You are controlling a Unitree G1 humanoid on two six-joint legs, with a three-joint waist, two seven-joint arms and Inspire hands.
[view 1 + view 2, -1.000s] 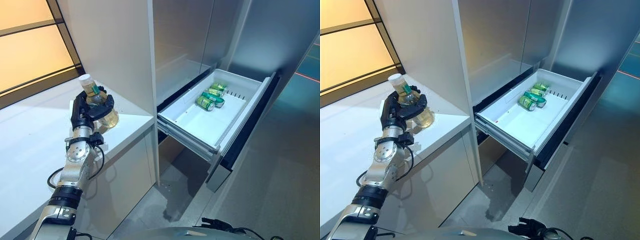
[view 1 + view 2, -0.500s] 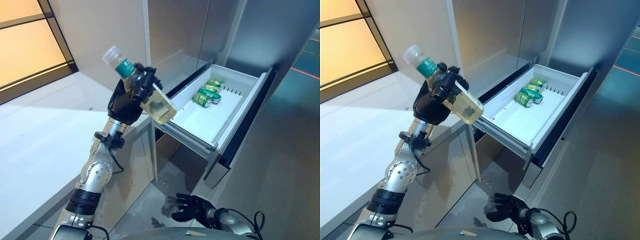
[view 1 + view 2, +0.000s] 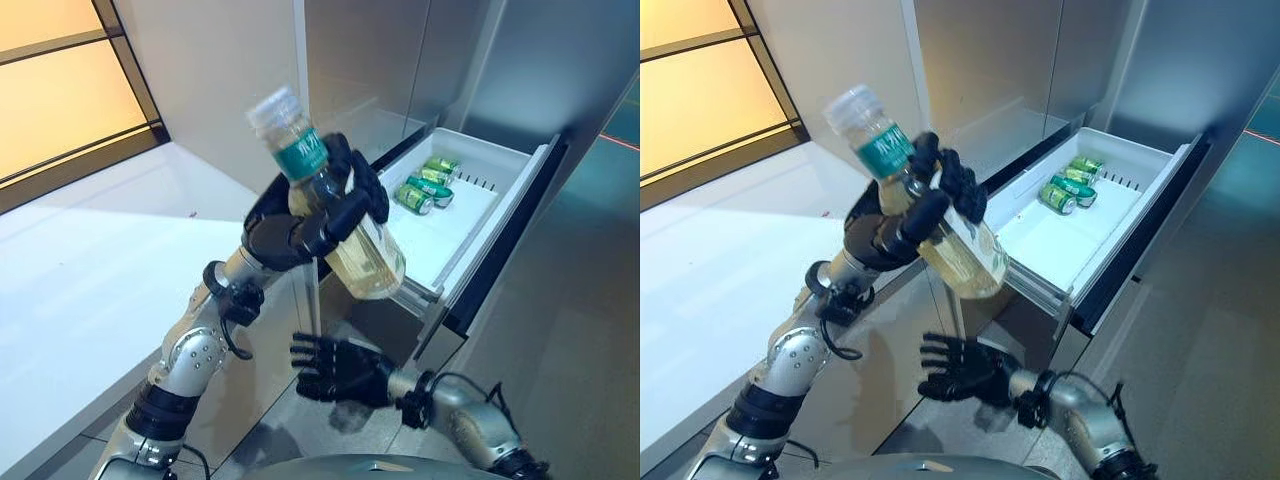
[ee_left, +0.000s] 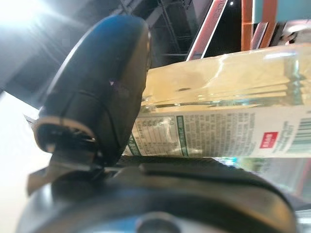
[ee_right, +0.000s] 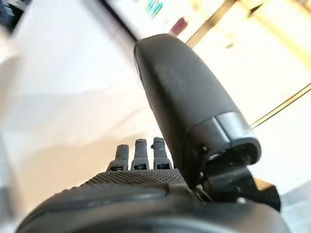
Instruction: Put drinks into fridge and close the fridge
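Note:
My left hand (image 3: 300, 225) is shut on a clear bottle (image 3: 335, 215) of pale yellow drink with a green label and white cap. It holds the bottle tilted in the air, in front of the white counter's corner and short of the open fridge drawer (image 3: 470, 215). The left wrist view shows the bottle (image 4: 233, 102) across my palm under the thumb (image 4: 97, 92). Green cans (image 3: 428, 185) lie at the back of the drawer. My right hand (image 3: 335, 368) is open, fingers spread, low below the bottle.
A white counter (image 3: 90, 260) runs along the left under an orange-lit window (image 3: 60, 90). The tall grey fridge front (image 3: 390, 60) stands behind the drawer. Grey floor (image 3: 570, 330) lies to the right of the drawer.
My left hand has lifted the bottle off the counter and carried it right toward the drawer. My right hand has risen into view below it.

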